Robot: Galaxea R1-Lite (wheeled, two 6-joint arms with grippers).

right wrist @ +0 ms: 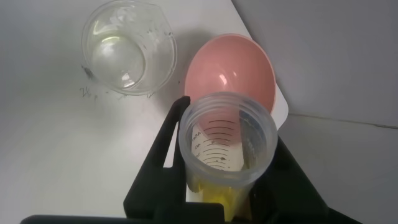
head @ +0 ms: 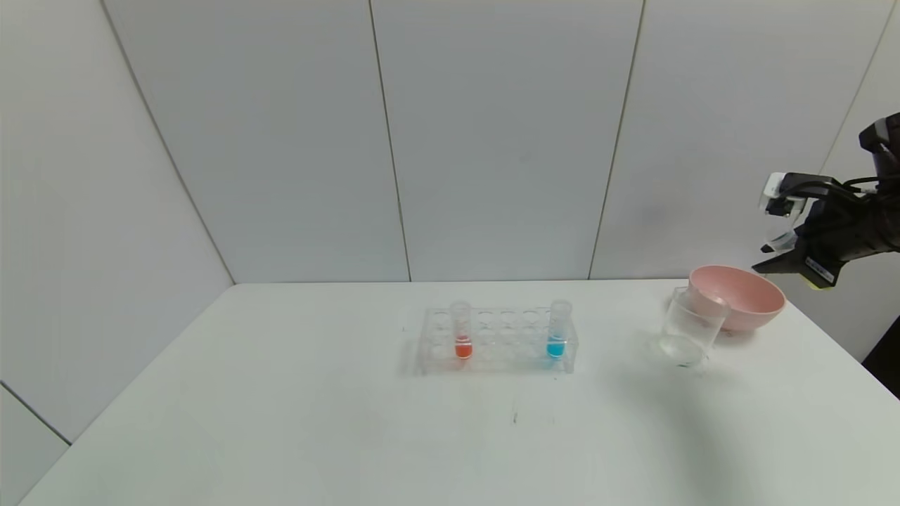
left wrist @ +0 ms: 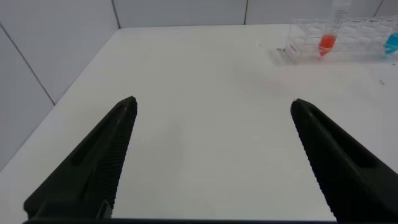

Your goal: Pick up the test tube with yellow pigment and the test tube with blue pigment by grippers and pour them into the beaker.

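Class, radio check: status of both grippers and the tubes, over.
Right gripper shut on yellow tube, raised above pink bowl. Left gripper open, idle. Blue tube in rack. Beaker unobstructed.

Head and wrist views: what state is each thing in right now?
Yellow tube: held tilted in the right gripper, yellow liquid at its bottom.
Right gripper: shut on the yellow tube, raised above the pink bowl.
Left gripper: open, low over the table.
Blue tube: upright in the rack.
Red tube: upright in the rack.
Beaker: upright, no colour in it.
Pink bowl: upright, empty.
Rack: on the table.
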